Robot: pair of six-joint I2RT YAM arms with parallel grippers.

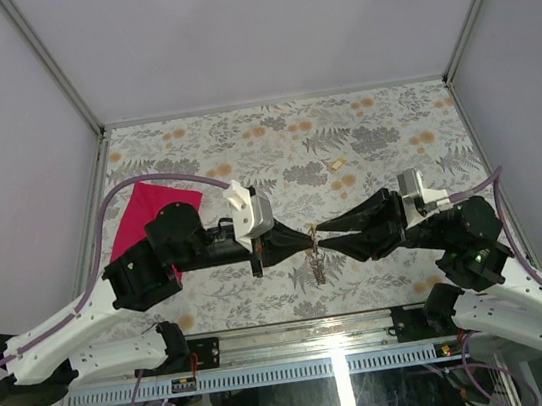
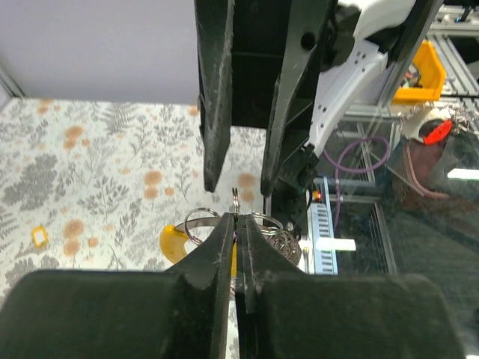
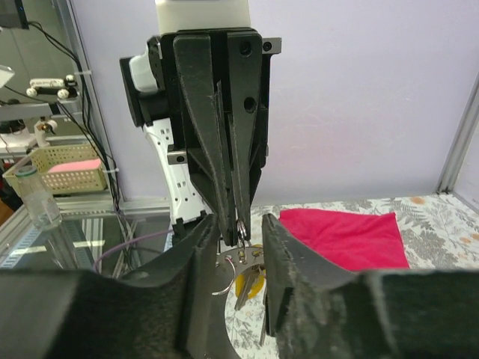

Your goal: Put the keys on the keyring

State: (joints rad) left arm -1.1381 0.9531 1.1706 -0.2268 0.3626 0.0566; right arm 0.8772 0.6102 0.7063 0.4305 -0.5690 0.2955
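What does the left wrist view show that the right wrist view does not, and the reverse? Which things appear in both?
Only the left wrist view shows the small yellow piece lying on the table, and a yellow bin beyond the table. Only the right wrist view shows the red cloth and a basket off to the side. Both show the left gripper shut on the keyring, the right gripper open around that spot, and a yellow-capped key just below.

The left gripper (image 3: 236, 233) pinches the keyring (image 3: 242, 226), keys (image 3: 247, 284) dangling, between parted jaws of the right gripper (image 3: 238, 222).
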